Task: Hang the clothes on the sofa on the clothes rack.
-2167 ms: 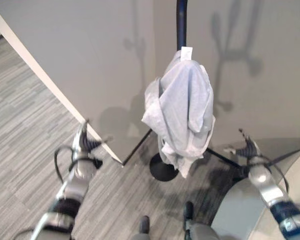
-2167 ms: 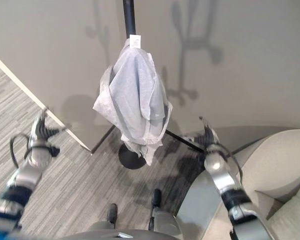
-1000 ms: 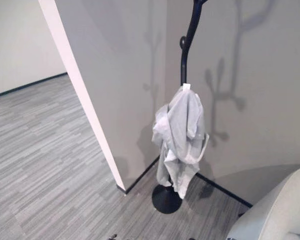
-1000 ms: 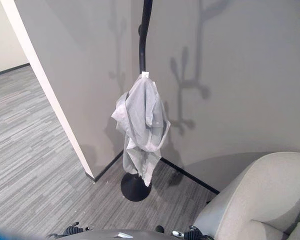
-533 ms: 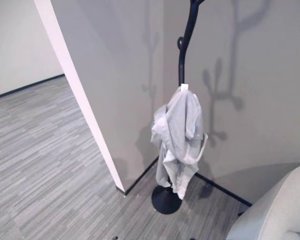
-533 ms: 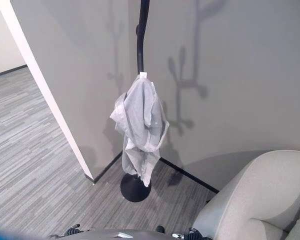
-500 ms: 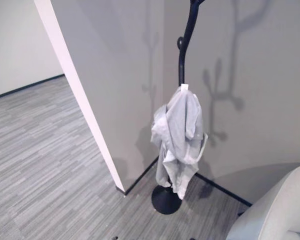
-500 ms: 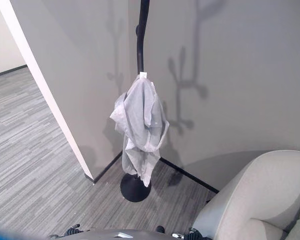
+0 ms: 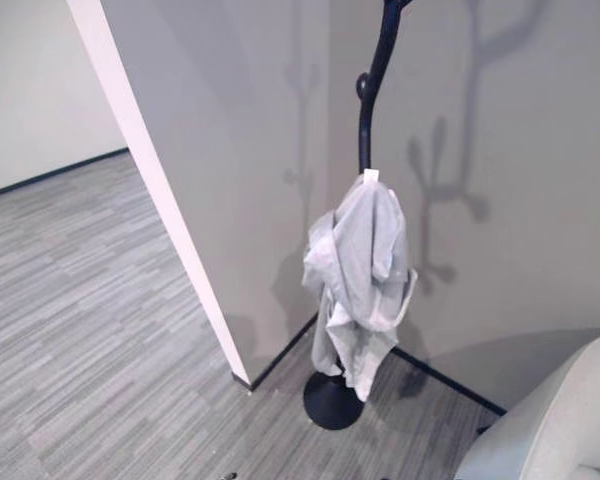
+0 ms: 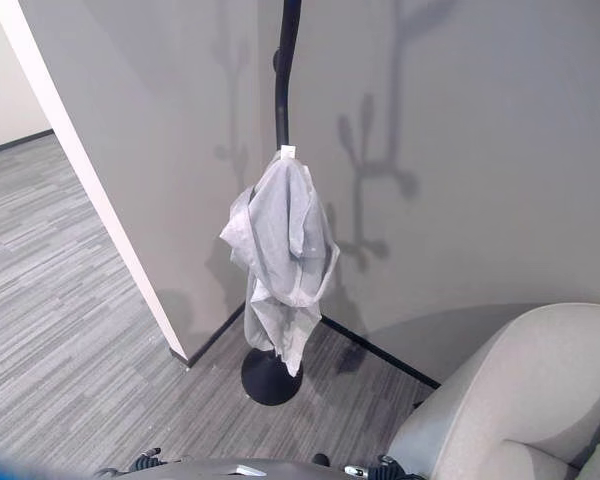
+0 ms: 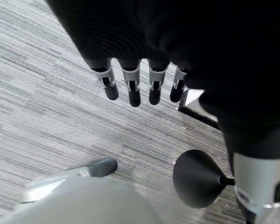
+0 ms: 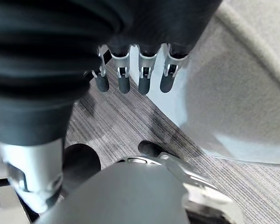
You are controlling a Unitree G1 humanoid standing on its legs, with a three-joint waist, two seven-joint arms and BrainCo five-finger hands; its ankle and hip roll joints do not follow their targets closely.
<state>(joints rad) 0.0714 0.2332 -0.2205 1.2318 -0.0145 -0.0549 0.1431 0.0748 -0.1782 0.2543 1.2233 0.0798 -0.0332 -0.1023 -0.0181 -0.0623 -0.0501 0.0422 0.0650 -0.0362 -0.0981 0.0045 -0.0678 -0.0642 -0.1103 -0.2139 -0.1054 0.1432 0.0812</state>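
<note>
Overhead, shirt (image 9: 362, 268) on rack (image 9: 372, 95)

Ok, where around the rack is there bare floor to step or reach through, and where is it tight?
Bare carpet lies open to the left of the wall corner. It is tight between the clothes rack, with its hanging grey garment, and the sofa. Left hand and right hand hang open.
</note>
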